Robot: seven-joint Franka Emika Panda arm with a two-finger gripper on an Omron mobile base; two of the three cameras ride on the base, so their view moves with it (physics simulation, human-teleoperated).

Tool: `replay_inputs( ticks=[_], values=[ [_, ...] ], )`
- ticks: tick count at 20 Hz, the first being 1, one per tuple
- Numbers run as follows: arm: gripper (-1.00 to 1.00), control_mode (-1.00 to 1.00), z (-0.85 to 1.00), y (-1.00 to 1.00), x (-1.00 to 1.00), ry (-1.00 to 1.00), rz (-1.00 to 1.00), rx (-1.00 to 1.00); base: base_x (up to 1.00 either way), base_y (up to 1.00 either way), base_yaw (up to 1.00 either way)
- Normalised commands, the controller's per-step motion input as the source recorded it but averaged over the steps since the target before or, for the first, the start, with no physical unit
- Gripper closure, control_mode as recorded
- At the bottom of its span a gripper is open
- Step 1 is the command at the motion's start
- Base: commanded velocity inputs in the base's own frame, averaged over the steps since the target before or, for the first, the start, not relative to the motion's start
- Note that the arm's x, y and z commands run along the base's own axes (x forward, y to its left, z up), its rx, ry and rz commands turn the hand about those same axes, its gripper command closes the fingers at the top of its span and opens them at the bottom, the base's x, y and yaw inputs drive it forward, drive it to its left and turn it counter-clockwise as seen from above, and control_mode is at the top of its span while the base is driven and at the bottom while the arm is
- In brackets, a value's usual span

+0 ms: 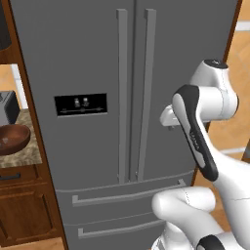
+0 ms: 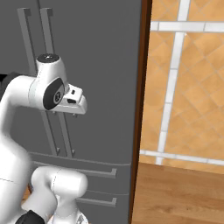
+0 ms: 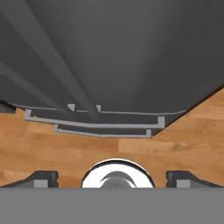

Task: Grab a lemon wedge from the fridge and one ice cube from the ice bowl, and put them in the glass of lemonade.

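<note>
Kitchen floor of warm wood runs under the fridge [image 1: 97, 58], doors shut, handles [image 1: 134, 97] at its middle. Left of it, the ice bowl [image 1: 12, 139] sits at the worktop [image 1: 27, 158] edge. The end effector [image 3: 112, 177] hovers before the doors, fingers apart, empty. Opening step: next, reach a handle.

- Arm [image 1: 215, 97]: glossy white rounded shells, bulbous at the joints.
- Black bands and a long black strip with faint lettering.
- Claw [image 3: 112, 178]: two small dark fingertips.
</note>
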Motion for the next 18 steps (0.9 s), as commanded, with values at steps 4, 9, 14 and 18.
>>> replay_inputs(
  ticks=[4, 9, 14, 18],
  values=[
    [-1.00, -1.00, 0.00, 0.00, -0.20, 0.00, 0.01, 0.00, 0.00, 0.00, 0.00],
    [-1.00, -1.00, 0.00, 0.04, -0.12, -0.02, 0.00, 0.00, 0.00, 0.00, 0.00],
    [-1.00, 1.00, 0.00, 0.05, -0.04, -0.01, 0.00, 0.00, -0.21, 0.57, 0.00],
    [-1.00, 1.00, 0.00, 0.00, 0.00, 0.00, 0.00, 0.00, -0.17, 1.00, 0.00]
  ],
)
